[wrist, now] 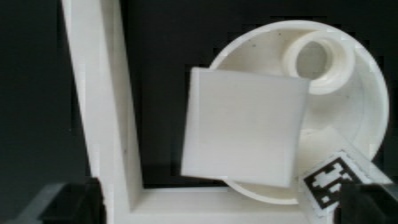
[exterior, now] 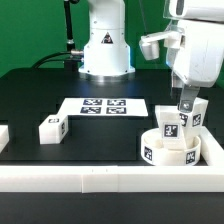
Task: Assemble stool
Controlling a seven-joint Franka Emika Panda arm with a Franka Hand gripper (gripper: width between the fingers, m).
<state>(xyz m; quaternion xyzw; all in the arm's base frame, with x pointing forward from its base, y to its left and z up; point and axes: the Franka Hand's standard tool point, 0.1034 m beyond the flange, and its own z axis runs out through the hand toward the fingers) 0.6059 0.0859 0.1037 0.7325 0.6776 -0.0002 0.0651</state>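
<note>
One loose leg (exterior: 52, 128) and the marker board (exterior: 100, 105) lie well apart from the gripper (exterior: 186, 102); a border rail (wrist: 98, 100) flanks the seat (exterior: 172, 150) just beneath its wide-open, empty jaws.

Seat (exterior: 168, 153): white, with a black-and-white square tag on its rim. Legs (exterior: 52, 129): white, with the same tags. Marker board (exterior: 103, 106): white, printed with four black-and-white tags. Table (exterior: 40, 95) — black. Rails (exterior: 100, 178) and arm (exterior: 105, 40) — white.
</note>
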